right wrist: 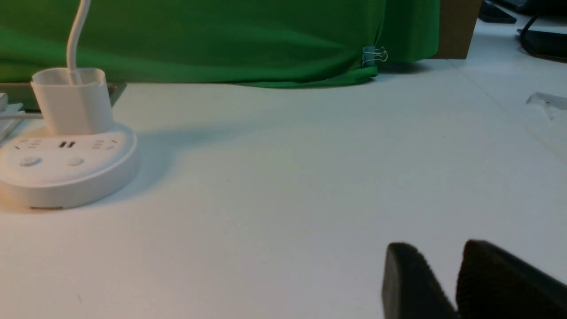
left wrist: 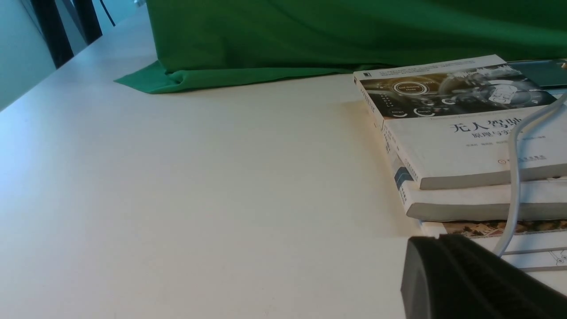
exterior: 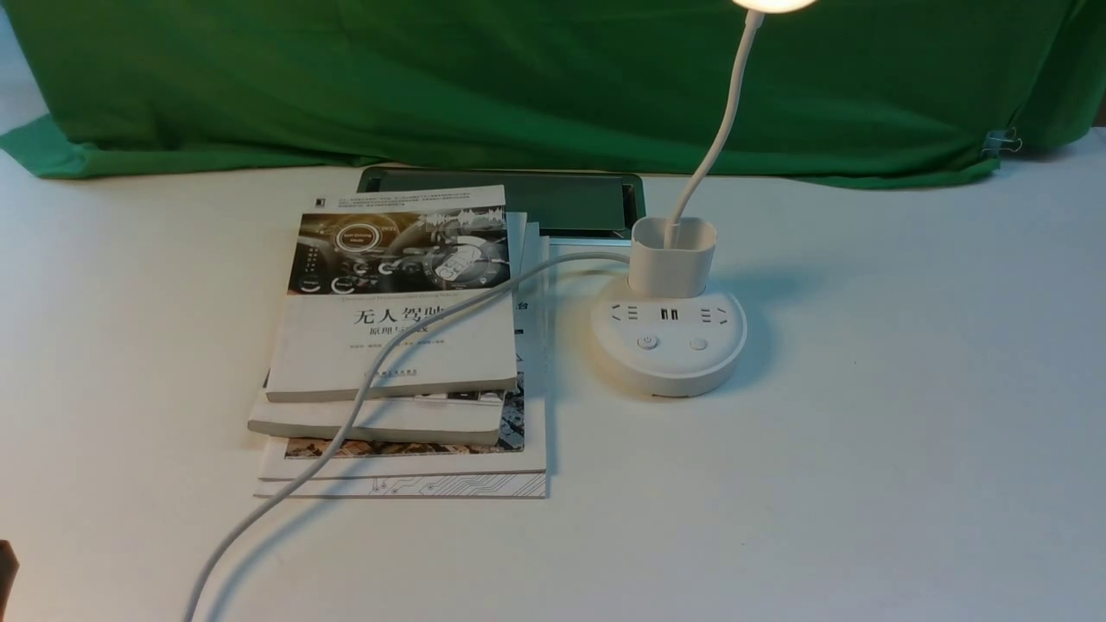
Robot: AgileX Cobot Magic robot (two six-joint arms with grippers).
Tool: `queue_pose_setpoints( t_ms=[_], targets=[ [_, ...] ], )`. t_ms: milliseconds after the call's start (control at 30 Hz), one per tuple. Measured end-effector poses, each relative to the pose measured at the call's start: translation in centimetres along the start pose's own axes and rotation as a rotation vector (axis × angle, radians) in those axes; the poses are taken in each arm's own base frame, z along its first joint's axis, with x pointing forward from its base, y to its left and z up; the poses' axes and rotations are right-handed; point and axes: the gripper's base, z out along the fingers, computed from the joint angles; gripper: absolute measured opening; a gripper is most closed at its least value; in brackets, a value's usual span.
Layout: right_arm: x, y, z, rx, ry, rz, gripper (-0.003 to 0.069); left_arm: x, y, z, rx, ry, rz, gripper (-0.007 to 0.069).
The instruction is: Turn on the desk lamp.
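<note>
The desk lamp (exterior: pixel 670 337) stands on the white worktop (exterior: pixel 864 475). It has a round flat base, a square cup (exterior: pixel 672 255) on the back of the base, and a thin neck (exterior: pixel 721 130) that goes up to the head (exterior: pixel 773 4). The head is at the very top edge of the front view and it glows warm, so I think the light may be on already.

Two small round buttons sit side by side on the near part of the base, one (exterior: pixel 647 343) to the left of the other (exterior: pixel 698 344). They face up, so a press would have to come from above.

From the right tool (right wrist: pixel 447 261), the base is ahead and off to the left, well apart, with only bare worktop between. This tool's two dark pads are a little apart and hold nothing.

The left tool (left wrist: pixel 460 274) is low, near a pile of books (exterior: pixel 397 345). The books and the white cord (exterior: pixel 363 397) lie between it and the lamp. This tool's pads are together.

So the right tool looks nearer, with the clearer way in.
</note>
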Motion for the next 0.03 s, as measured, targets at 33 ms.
queue_pose_setpoints(
  t_ms=[33],
  targets=[
    [0.0, 0.0, 0.0, 0.0, 0.0, 0.0, 0.0238, 0.0, 0.0, 0.0, 0.0, 0.0, 0.0, 0.0021]
  ],
)
